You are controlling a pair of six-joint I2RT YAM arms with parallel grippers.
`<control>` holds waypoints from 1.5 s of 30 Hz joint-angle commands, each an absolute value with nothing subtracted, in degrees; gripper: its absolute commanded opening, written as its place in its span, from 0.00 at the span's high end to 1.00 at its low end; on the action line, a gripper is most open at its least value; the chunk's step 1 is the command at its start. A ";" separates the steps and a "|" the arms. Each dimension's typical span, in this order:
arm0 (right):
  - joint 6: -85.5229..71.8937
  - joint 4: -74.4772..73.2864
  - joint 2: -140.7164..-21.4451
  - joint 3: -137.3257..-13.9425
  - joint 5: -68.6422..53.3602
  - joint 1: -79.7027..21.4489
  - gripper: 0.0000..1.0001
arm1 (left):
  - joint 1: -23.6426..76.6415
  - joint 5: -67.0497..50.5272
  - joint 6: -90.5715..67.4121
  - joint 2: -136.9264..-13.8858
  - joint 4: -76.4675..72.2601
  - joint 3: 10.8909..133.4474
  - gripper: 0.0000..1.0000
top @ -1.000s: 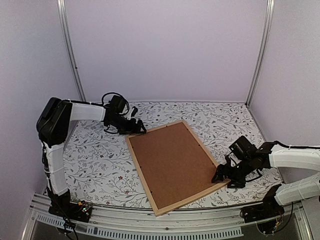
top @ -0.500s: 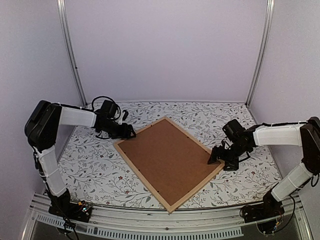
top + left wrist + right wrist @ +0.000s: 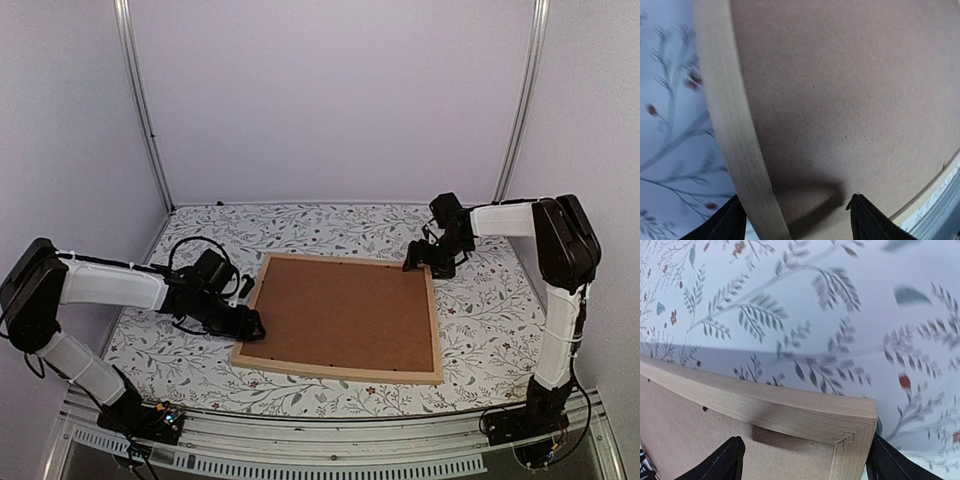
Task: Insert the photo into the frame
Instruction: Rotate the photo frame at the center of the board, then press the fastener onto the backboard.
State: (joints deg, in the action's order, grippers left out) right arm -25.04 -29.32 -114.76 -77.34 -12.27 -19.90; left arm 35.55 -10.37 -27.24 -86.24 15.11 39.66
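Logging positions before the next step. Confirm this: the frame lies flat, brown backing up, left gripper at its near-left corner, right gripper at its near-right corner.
One thing is wrong: the right gripper is at the far-right corner of the frame, not the near-right one, as the top external view shows. The rest stands: it lies flat, brown backing up, left gripper at its near-left corner.

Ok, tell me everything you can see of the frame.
The frame is a large rectangle of thin, light natural-wood bars with a mitred corner joint. It lies flat, back side up, on the floral-patterned table. A plain brown backing board fills its opening. The left gripper straddles the bar at its near left corner, one finger outside and one over the board. The right gripper sits open around the far right corner. Whether either presses the wood is unclear.
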 commanded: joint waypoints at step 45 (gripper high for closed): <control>-13.44 -36.34 -104.63 -74.62 -0.83 -22.52 0.21 | 25.37 -6.57 -26.44 -102.54 22.72 60.39 0.48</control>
State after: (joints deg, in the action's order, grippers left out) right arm -13.87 -33.80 -106.45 -73.63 -5.65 -22.46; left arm 26.06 -7.01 -26.81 -101.47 24.40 58.37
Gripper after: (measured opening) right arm 0.802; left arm 0.537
